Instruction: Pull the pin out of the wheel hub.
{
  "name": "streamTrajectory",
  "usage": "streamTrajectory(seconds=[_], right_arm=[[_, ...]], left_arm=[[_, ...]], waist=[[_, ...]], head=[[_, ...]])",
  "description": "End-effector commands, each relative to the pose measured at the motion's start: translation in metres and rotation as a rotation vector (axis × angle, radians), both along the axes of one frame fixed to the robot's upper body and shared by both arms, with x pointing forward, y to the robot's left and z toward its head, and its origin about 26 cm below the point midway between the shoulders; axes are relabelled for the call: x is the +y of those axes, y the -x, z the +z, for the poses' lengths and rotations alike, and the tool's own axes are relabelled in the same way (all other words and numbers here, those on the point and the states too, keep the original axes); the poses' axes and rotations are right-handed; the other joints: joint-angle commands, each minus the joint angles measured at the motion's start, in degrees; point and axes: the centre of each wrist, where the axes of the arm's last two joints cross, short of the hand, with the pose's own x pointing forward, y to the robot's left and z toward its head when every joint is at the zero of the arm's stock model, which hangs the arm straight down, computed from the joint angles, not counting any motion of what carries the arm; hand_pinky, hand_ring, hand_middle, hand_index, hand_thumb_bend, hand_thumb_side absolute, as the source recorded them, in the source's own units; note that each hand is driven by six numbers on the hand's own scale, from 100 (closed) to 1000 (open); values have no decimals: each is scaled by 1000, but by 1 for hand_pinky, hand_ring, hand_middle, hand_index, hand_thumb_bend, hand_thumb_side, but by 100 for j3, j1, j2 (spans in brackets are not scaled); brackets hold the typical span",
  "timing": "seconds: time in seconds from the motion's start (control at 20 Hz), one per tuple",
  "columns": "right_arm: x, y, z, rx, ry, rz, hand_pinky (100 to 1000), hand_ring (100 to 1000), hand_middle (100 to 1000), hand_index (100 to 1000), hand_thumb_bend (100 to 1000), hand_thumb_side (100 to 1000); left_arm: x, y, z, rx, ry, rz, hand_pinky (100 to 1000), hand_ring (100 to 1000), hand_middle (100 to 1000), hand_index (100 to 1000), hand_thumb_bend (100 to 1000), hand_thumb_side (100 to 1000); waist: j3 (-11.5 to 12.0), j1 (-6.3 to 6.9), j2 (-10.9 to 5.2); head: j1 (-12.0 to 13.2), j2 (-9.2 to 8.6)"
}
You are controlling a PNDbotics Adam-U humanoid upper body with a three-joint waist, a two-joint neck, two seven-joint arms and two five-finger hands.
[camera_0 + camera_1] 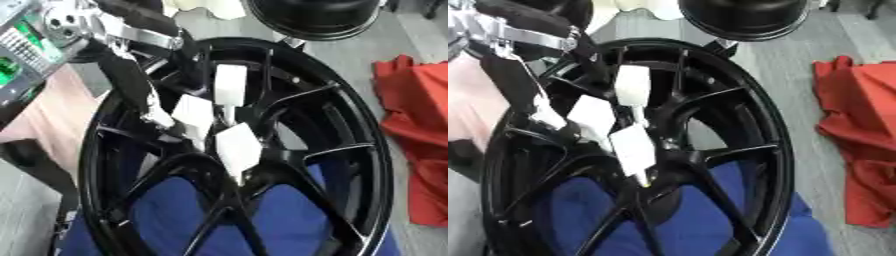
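— Left hand [188, 117], what is it doing?
— Reaching down from the upper left toward the middle of the black wheel hub [350, 150], its fingertips [238, 145] spread just up and left of the left white block. They are wide open there, and they have not closed on the pin

— And the right hand?
— Shows in neither view

— How will the pin handle?
— Likely stiff white plastic with a big block-shaped head, smooth and prone to slipping; best taken by its exposed end and drawn straight along its axis. The hub looks heavy and rigid, propped over blue cloth [175, 215], so it should stay put
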Motion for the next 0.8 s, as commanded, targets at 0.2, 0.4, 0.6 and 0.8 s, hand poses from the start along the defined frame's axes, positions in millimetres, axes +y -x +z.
streamTrajectory(seconds=[0.2,0.4,0.6,0.8], right_arm=[[-3,4,10,-30,8,-11,656,515,611,624,100,728],[-3,4,10,-29,8,-11,657,515,612,624,100,729],[-3,4,10,-28,7,-11,657,515,612,624,100,729],[-3,4,10,-30,8,-12,657,515,612,624,100,729]], left_arm=[[-3,9,10,-15,2,-62,833,728,675,790,560,421],[-5,13,10,-34,-16,-77,807,669,609,776,572,342],[-8,15,10,-52,-31,-90,793,655,618,765,558,293],[-10,15,7,-50,-41,-102,781,641,609,746,555,298]], waist=[[-10,-16,-98],[-7,-11,-95],[-5,-6,-98],[-14,-3,-96]], head=[[5,-42],[25,-43],[48,-46],[72,-52]])
